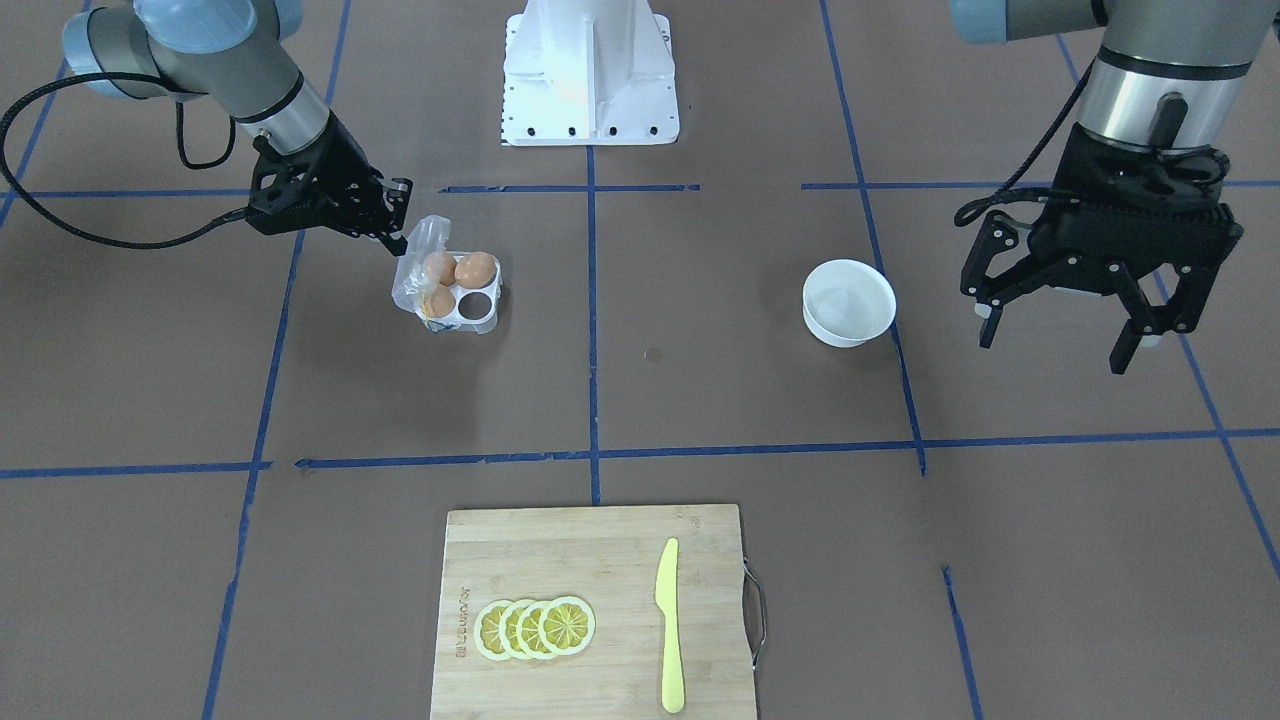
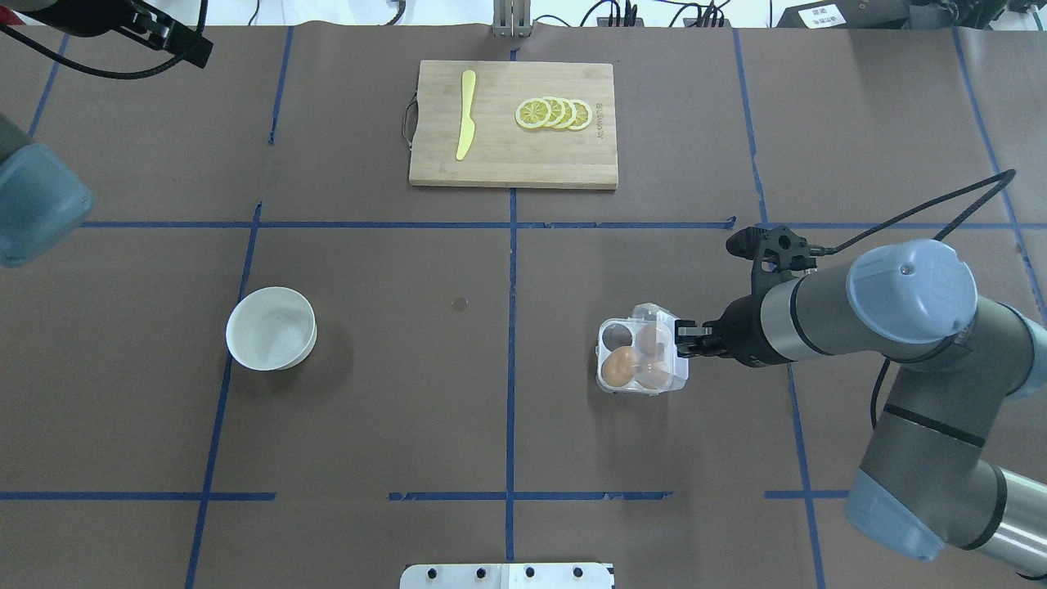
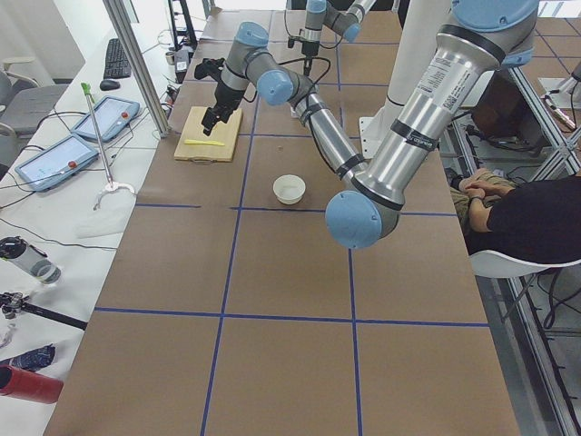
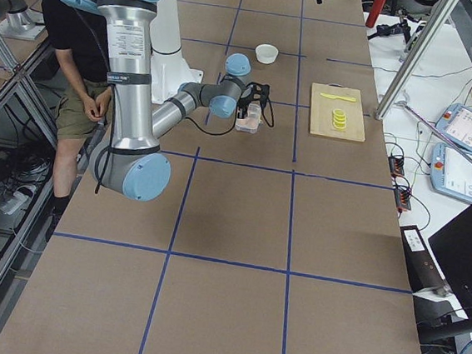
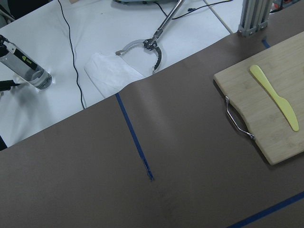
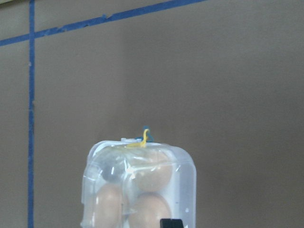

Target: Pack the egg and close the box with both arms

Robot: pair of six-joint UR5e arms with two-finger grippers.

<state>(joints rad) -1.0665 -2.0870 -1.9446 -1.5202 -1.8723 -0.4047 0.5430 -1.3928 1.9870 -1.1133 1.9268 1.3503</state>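
The clear box point(image 1: 487, 312) stands on the robot's right side of the table and also shows in the overhead view point(image 2: 610, 387). Three orange-brown eggs point(image 1: 476, 269) fill three cups; the fourth cup point(image 1: 477, 303) is empty. The hinged lid point(image 1: 425, 238) stands tilted over the cups. My right gripper point(image 1: 392, 218) is at the lid's edge and looks shut on it. In the right wrist view I see the eggs through the lid point(image 6: 142, 156), a yellow string point(image 6: 144, 137) and one fingertip point(image 6: 171, 223). My left gripper point(image 1: 1055, 345) is open and empty, raised beside the white bowl point(image 1: 848, 302).
A wooden cutting board point(image 1: 590, 560) with lemon slices point(image 1: 535, 628) and a yellow knife point(image 1: 670, 625) lies at the table's far edge. The white pedestal point(image 1: 590, 70) stands at the robot's base. Blue tape lines cross the brown table.
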